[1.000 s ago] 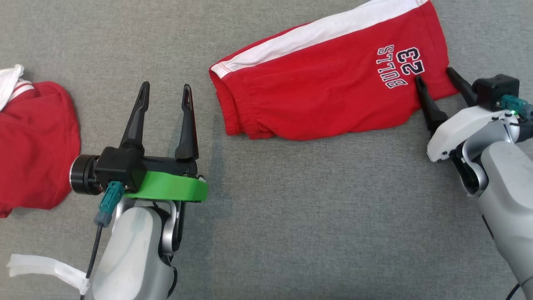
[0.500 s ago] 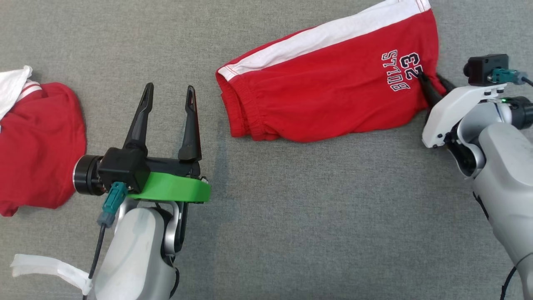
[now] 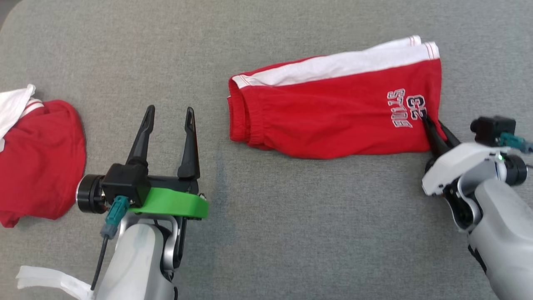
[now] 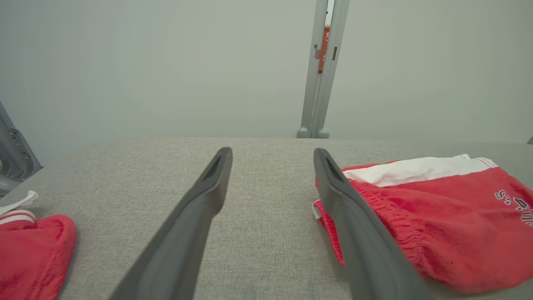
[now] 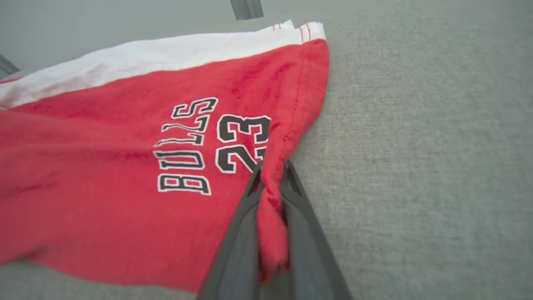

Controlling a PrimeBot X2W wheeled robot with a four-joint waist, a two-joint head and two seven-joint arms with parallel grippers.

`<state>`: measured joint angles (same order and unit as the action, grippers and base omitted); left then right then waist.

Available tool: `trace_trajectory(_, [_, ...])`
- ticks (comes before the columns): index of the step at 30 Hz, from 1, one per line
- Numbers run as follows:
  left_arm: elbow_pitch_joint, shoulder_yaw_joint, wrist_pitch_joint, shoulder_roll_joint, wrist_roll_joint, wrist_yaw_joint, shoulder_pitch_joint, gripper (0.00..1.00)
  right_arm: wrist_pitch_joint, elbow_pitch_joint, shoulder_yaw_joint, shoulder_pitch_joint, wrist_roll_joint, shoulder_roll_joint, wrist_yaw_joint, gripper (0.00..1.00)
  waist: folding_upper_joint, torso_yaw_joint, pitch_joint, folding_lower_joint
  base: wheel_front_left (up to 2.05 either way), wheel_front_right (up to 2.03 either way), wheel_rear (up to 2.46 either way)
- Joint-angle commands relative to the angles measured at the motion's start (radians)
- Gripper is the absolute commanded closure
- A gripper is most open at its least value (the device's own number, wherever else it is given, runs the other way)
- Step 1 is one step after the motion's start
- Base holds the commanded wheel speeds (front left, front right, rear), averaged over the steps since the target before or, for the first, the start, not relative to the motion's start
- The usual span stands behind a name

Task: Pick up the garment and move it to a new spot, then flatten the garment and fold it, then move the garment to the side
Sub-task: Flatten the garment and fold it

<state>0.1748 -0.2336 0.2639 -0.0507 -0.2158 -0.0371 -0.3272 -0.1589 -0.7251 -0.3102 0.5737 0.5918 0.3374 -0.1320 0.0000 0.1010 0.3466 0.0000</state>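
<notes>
Nearest, the left tool [image 3: 170, 110] hovers over the worktop [image 3: 291, 233], fingers spread wide and holding nothing. The right tool [image 3: 432, 125] is closed narrow on a thin pinch of hem at the near right corner of the shorts [image 3: 333, 121]. The shorts lie folded lengthwise mid-worktop, to the right, waistband toward the left tool.

Risks: the hold is one small bunch of hem, so a quick pull could slip it out. A low drag would likely rumple the fold or pivot the shorts about that corner, since the waistband end is unheld. Another red garment [image 3: 37, 158] at the far left could get snagged if the left arm swings out.

Views: the right wrist view shows red cloth squeezed between the fingers [image 5: 237, 233], which the head view barely resolves. The left wrist view shows the waistband side-on, the worktop's far edge and a post [image 4: 322, 71] behind. The head view alone gives the whole layout.
</notes>
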Motion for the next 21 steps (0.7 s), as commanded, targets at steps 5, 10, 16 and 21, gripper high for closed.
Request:
trace_trajectory(5, [0.014,-0.001,0.001,-0.003,0.004,0.006,0.036,0.00,-0.024,0.043,0.065,-0.126,-0.005,0.010,0.002,1.00,0.0000,-0.030,-0.054,0.0000,0.00,0.00,0.00])
trace_trajectory(10, [0.032,-0.012,0.001,-0.003,-0.005,0.009,0.048,0.00,0.001,0.093,0.126,-0.189,-0.045,0.021,0.002,1.00,0.0000,-0.021,-0.086,0.0000,0.00,0.00,0.00])
trace_trajectory(16, [0.047,-0.033,0.001,-0.002,-0.011,0.011,0.058,0.00,0.093,0.220,0.132,-0.170,-0.159,0.001,0.002,1.00,0.0000,0.001,-0.122,0.0000,0.00,0.00,0.00])
trace_trajectory(21, [0.052,-0.049,0.001,-0.002,-0.023,0.011,0.065,0.00,0.199,0.344,0.044,-0.113,-0.248,-0.055,0.002,1.00,0.0000,0.031,-0.138,0.0000,0.00,0.00,0.00])
